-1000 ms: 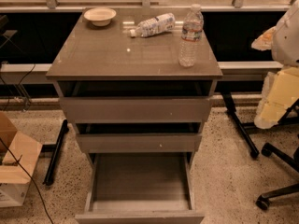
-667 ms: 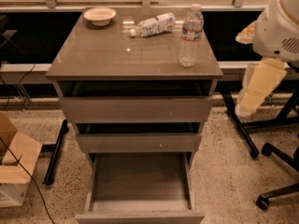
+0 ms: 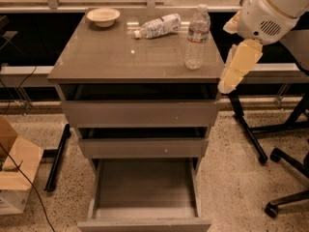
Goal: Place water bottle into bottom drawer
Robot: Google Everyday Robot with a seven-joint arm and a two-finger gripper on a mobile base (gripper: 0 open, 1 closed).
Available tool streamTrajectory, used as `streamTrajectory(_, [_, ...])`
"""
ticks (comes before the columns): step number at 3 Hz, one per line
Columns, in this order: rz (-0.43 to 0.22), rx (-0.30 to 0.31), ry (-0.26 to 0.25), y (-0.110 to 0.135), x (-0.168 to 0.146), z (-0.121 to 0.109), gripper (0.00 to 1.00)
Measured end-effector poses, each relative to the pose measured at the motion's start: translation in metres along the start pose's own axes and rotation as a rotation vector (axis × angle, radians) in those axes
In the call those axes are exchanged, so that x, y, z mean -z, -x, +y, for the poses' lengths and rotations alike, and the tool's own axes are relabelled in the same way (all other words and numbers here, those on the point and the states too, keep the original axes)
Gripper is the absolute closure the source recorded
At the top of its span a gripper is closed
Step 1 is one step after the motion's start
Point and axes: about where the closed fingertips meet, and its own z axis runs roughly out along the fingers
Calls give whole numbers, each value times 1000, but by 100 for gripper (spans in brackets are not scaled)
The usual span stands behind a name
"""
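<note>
1. My end effector (image 3: 239,66) hangs just off the worktop's (image 3: 120,57) right front corner; it is wide open.
2. The water bottle (image 3: 197,37) stands upright just left of it, near that edge, so I judge it reachable from the side.
3. Farther left, a labelled bottle (image 3: 158,25) lies well apart.
4. Below-left, the bottom drawer (image 3: 145,187) stands pulled out, open from above.

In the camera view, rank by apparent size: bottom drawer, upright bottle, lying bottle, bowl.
1. Grey open bottom drawer.
2. Upright clear ribbed water bottle.
3. Lying white-and-blue-labelled bottle and beige round bowl: alike, unranked.
Cream gripper hangs beside the cabinet's right edge.
</note>
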Motion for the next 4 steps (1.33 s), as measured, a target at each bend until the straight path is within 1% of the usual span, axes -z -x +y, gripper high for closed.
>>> streamTrajectory(1, [7, -9, -2, 0, -3, -2, 0])
streamTrajectory(2, [-50, -29, -36, 5, -15, -17, 0])
streamTrajectory(3, [-145, -67, -82, 12, -37, -46, 0])
streamTrajectory(4, [-275, -142, -114, 10, -63, -73, 0])
